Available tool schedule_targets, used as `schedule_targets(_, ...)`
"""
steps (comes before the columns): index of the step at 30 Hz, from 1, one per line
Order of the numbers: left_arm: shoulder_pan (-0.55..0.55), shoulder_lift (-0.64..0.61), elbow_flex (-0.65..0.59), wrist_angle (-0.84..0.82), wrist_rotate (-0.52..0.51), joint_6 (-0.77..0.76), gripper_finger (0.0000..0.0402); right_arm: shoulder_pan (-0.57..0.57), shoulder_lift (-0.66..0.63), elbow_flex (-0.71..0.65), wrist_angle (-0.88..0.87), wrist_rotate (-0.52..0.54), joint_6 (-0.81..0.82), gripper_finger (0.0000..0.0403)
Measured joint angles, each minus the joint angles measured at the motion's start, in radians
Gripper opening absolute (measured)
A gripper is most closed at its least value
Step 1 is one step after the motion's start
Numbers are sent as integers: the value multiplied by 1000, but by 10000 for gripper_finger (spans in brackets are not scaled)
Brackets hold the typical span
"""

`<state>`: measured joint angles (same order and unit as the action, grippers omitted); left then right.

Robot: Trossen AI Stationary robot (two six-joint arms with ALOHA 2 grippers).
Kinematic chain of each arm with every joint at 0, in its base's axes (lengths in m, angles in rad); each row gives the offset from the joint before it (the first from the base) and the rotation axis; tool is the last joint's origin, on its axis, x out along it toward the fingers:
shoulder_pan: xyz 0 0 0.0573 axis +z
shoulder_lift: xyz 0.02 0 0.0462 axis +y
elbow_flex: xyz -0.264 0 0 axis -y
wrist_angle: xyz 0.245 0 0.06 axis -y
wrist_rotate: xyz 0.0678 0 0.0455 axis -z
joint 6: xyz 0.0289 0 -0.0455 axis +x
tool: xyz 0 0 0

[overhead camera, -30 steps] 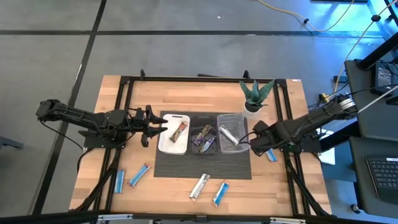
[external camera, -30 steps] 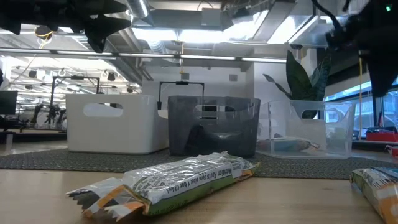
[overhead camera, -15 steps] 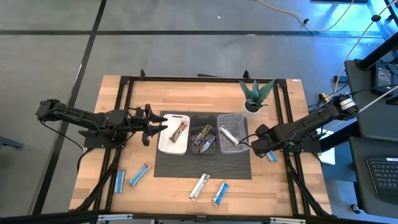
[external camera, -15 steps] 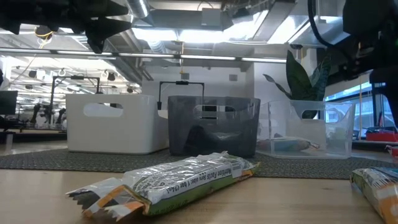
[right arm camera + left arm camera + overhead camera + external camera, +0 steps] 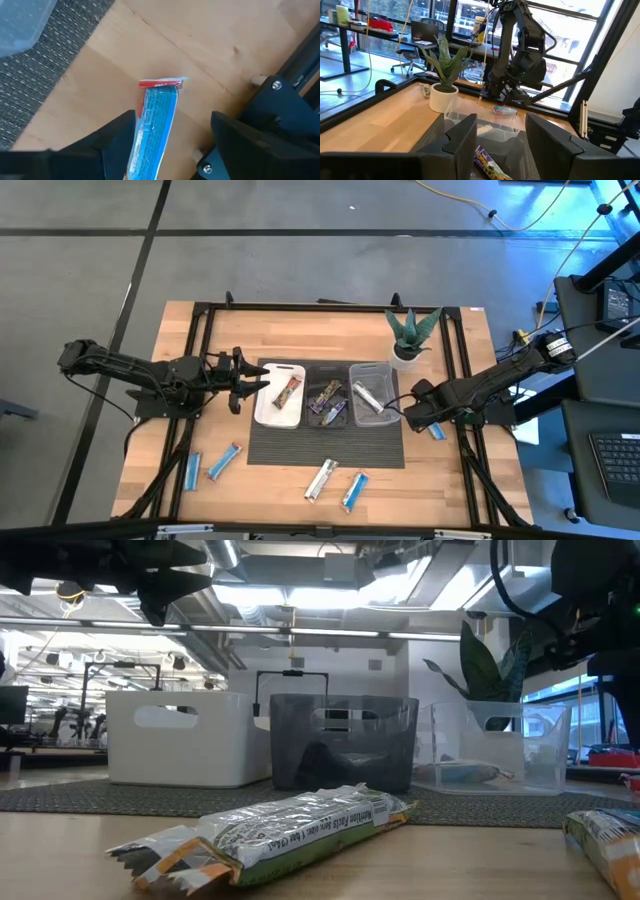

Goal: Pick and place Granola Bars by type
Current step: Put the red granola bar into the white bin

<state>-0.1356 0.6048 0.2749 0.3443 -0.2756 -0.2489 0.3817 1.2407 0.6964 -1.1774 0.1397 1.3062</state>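
My right gripper [image 5: 175, 145] is open and points down at the table's right, beside the clear tray [image 5: 372, 370]. A blue granola bar [image 5: 155, 125] lies flat on the wood between its fingers and shows in the high view too [image 5: 437, 431]. My left gripper [image 5: 500, 145] is open and holds nothing. It hovers at the white tray's [image 5: 270, 415] left edge. A red-brown bar [image 5: 290, 390] lies in the white tray, purple bars [image 5: 328, 402] in the black tray, and a silver bar [image 5: 366, 396] in the clear one. My right gripper straddles the blue bar from above, its fingers [image 5: 120, 140] lying on either side of the bar's length. One finger's edge overlaps the wrapper's long side [image 5: 139, 131] in the wrist view. I cannot tell whether it touches. The bar rests flat on the table.
Two blue bars [image 5: 193, 470] [image 5: 225, 462] lie near the front left. A silver bar [image 5: 321, 479] and a blue bar [image 5: 354, 491] lie at the front middle. A potted plant [image 5: 410, 335] stands behind the clear tray. The trays sit on a dark mat [image 5: 300, 445].
My right arm has shifted a little above the blue bar at the table's right. The bar has stayed where it lay on the wood.
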Motion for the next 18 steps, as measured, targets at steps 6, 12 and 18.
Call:
schedule_targets(6, 0, 0, 0, 0, 0, 0, 159, -30, 0, 0, 0, -6, -27, 255)
schedule_targets(12, 0, 0, 0, 0, 0, 0, 163, -35, 1, 0, 0, -67, -95, 251)
schedule_targets(18, 0, 0, 0, 0, 0, 0, 160, -35, 19, 1, -1, -90, -130, 251)
